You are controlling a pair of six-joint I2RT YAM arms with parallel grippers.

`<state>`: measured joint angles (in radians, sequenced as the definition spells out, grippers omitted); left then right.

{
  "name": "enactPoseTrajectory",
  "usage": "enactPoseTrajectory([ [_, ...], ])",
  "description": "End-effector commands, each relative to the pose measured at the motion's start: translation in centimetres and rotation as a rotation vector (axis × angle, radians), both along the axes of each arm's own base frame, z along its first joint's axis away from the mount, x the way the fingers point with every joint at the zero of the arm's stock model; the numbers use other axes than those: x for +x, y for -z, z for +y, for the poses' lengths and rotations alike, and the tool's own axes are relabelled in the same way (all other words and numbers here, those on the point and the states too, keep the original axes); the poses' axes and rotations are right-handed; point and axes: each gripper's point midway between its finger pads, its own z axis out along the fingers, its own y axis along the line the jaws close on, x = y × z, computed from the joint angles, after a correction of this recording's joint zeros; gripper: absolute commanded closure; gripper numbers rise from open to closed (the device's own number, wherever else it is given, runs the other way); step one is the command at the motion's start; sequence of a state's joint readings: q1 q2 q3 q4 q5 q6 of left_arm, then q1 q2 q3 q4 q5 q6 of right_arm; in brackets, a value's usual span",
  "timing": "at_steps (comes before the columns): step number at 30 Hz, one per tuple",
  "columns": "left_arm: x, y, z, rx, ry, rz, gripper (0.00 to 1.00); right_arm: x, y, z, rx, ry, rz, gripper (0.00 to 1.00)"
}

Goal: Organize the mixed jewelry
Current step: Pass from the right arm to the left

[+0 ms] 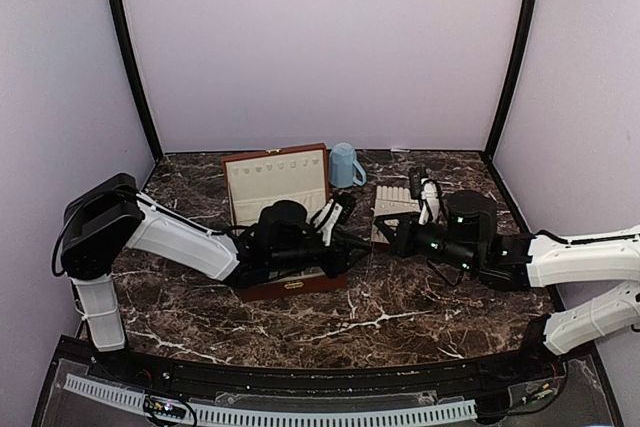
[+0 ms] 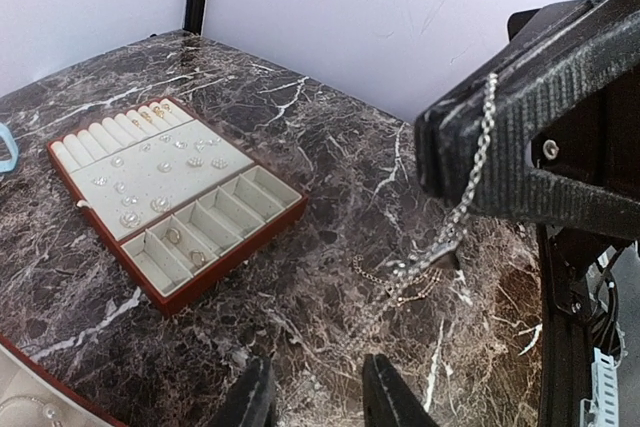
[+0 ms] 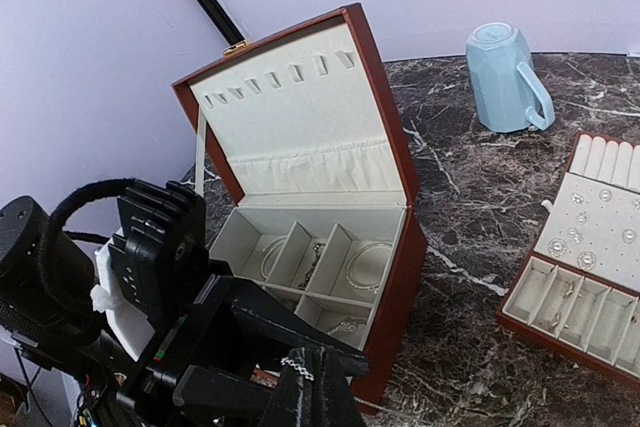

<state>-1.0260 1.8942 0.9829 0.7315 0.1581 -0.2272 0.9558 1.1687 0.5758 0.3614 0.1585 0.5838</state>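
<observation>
A silver chain (image 2: 468, 192) hangs from my right gripper (image 2: 478, 147), which is shut on it; its lower end hangs in the air above the marble, where a thin gold chain (image 2: 395, 285) lies. My left gripper (image 2: 318, 365) is just below, fingers apart over the marble, and the chain's faint tail runs toward that gap. From the right wrist, the right gripper (image 3: 318, 372) shows the chain (image 3: 300, 364) draped over its closed tips. Small silvery earrings (image 2: 130, 217) and rings (image 2: 173, 236) lie in the slotted tray (image 2: 235, 255). From above, both grippers (image 1: 350, 237) (image 1: 380, 237) meet between box and tray.
The reddish-brown box (image 3: 392, 162) stands open with bracelets and chains in its cream compartments. A blue mug (image 3: 503, 77) lies upside down behind it. The tray (image 3: 520, 319) sits right of the box. Purple walls enclose the marble table (image 1: 400, 317).
</observation>
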Motion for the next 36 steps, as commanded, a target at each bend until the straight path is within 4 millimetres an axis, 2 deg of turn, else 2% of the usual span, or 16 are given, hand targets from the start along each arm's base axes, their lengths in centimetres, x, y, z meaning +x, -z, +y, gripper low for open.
enactPoseTrajectory([
  [1, 0.4, -1.7, -1.0, -0.047, -0.003, -0.037, 0.68, 0.1, -2.4, 0.3, 0.058, 0.005, -0.035, 1.00],
  [5, 0.5, -1.3, -1.3, -0.043, -0.005, -0.032, 0.69, 0.1, -2.6, 0.3, 0.060, 0.004, -0.037, 1.00],
  [15, 0.9, -0.7, -1.3, -0.034, -0.028, -0.020, 0.84, 0.1, -2.6, 0.4, 0.065, 0.003, -0.035, 1.00],
  [24, 1.1, -0.4, -1.5, -0.042, -0.035, -0.006, 0.86, 0.0, -2.5, 0.5, 0.066, -0.003, -0.030, 1.00],
  [36, 1.0, 0.5, -2.3, -0.055, -0.012, -0.004, 0.84, -0.1, -2.8, 0.6, 0.085, -0.008, -0.029, 1.00],
])
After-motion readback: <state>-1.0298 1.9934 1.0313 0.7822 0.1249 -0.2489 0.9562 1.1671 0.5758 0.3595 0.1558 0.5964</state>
